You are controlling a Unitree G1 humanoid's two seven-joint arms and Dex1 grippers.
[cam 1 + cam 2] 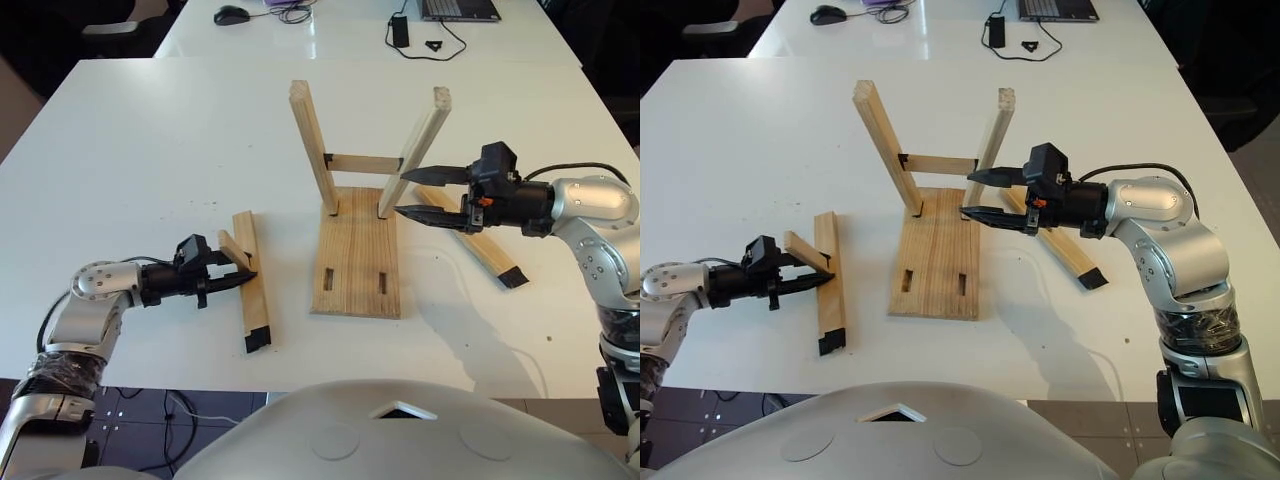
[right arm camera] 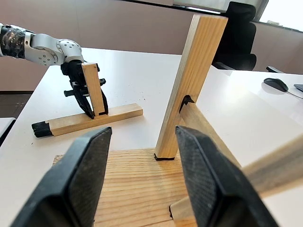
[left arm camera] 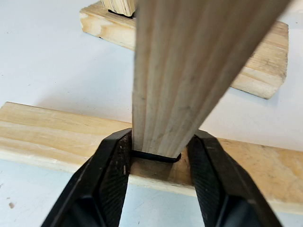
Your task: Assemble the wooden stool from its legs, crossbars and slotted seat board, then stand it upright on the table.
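Note:
The slotted seat board [image 1: 355,265] lies flat mid-table. Two legs [image 1: 313,145] [image 1: 415,150] stand tilted in its far slots, joined by a crossbar [image 1: 362,163]. My right gripper [image 1: 402,193] is open right beside the right-hand standing leg, one finger above the other; its wide-apart pads [image 2: 85,189] face the other standing leg [image 2: 189,80]. A loose leg [image 1: 252,280] lies to the left of the board. My left gripper [image 1: 245,275] is shut on a short crossbar [image 3: 189,71] whose end sits in that leg's notch [image 3: 47,137].
Another loose leg [image 1: 480,245] with a black tip lies on the table under my right arm. A second table behind carries a mouse [image 1: 231,14], a black adapter with cable [image 1: 400,28] and a laptop [image 1: 460,8]. The near table edge runs close under both arms.

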